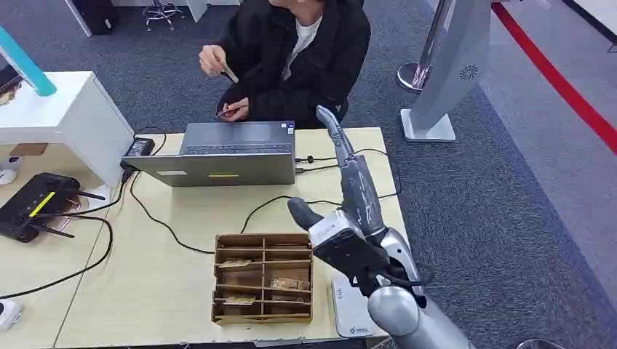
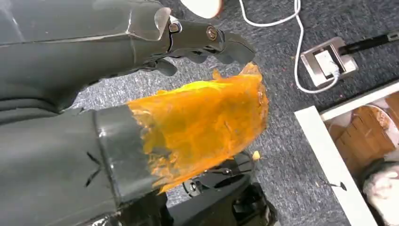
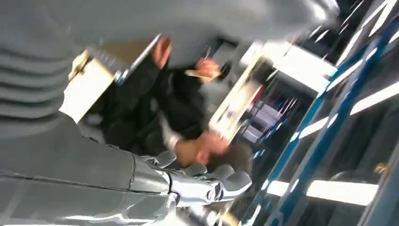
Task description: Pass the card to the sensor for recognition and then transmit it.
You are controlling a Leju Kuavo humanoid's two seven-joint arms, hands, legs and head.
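I count one laptop (image 1: 225, 154) on my tabletop (image 1: 167, 291), one wooden divided box (image 1: 263, 278), one white sensor pad (image 1: 351, 309) and one black router (image 1: 33, 206). One person (image 1: 295, 51) sits opposite, holding what may be two cards, one (image 1: 227, 72) raised, one (image 1: 227, 113) low.

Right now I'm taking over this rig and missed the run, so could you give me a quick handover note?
Right hand: open, empty, stretched across the table toward the seated person in black.
Left hand: empty, hanging over carpet.
The person holds up a thin card. The white sensor pad lies beside the brown cardboard divider box.
Done, apparently: handover.
Left: withdraw the right arm.
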